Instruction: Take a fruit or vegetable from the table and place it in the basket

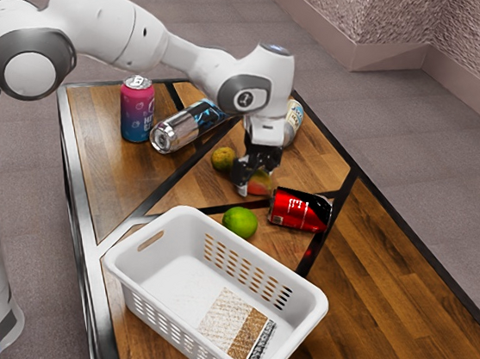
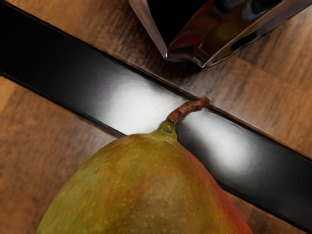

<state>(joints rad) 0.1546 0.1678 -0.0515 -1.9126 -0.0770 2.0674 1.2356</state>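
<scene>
Counter carries the white basket, open side up, near the hand; how far the hand is open, or whether it holds anything, I cannot tell. The mango lies right beneath, long axis running to the stem; gripping should cross its width.
</scene>
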